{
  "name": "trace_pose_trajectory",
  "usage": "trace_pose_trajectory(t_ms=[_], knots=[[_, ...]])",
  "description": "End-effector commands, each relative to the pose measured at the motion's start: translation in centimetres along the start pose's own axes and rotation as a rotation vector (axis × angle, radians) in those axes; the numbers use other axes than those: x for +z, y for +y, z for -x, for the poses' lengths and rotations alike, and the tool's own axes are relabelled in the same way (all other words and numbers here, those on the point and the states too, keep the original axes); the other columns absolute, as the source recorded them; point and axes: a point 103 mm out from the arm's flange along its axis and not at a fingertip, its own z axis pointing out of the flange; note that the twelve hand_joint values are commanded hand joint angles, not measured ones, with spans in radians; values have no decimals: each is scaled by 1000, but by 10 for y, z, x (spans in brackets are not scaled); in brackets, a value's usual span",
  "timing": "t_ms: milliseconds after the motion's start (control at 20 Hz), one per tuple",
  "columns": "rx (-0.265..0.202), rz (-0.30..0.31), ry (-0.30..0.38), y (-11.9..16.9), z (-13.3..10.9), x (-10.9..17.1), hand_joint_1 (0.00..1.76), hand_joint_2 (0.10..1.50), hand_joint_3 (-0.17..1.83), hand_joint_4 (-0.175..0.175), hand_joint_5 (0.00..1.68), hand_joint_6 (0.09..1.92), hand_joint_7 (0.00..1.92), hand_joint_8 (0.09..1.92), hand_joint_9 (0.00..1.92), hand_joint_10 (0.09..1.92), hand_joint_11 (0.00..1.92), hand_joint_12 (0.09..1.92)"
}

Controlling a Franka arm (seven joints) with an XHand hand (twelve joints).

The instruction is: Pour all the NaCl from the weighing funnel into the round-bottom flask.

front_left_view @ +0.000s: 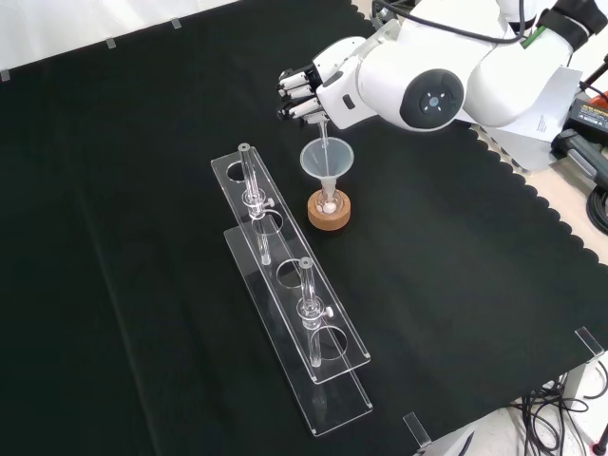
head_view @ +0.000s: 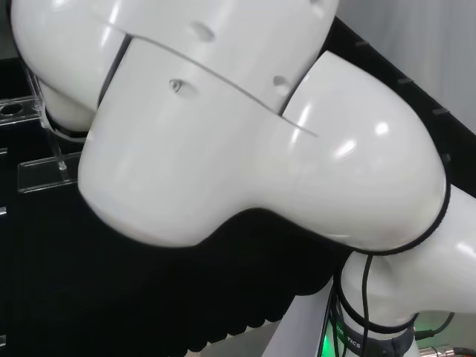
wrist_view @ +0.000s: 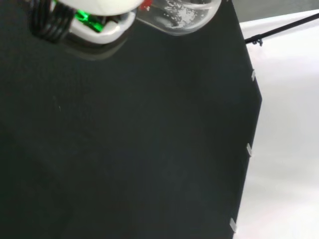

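Observation:
In the front view the hand (front_left_view: 302, 91) hovers above a small round-bottom flask (front_left_view: 329, 201) that sits in a cork ring (front_left_view: 329, 214). A clear cone funnel (front_left_view: 328, 158) stands in the flask's neck. The hand's fingers are curled round the weighing funnel (front_left_view: 323, 131), tilted steeply, with its thin stem pointing down into the cone funnel. Something white lies in the flask's bottom. The wrist view shows the weighing funnel's clear bulb (wrist_view: 180, 14) with white grains clinging inside, beside part of the hand (wrist_view: 94, 22).
A long clear rack (front_left_view: 285, 313) lies left of and in front of the flask in the front view, with two glass pieces (front_left_view: 255, 195) (front_left_view: 309, 299) upright in it. The rack's end (head_view: 41, 167) shows at the head view's left, behind the arm's white links (head_view: 245, 134).

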Motion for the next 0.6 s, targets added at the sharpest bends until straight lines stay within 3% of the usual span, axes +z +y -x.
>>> trace_pose_trajectory(t_ms=[50,600], knots=[[-3,-11,-49,0,-2,-7,1119,716,530,175,1286,598,535,660,929,331,824,1025],[-1,5,-89,-1,-3,-15,1119,716,530,175,1286,597,535,660,929,330,825,1024]])
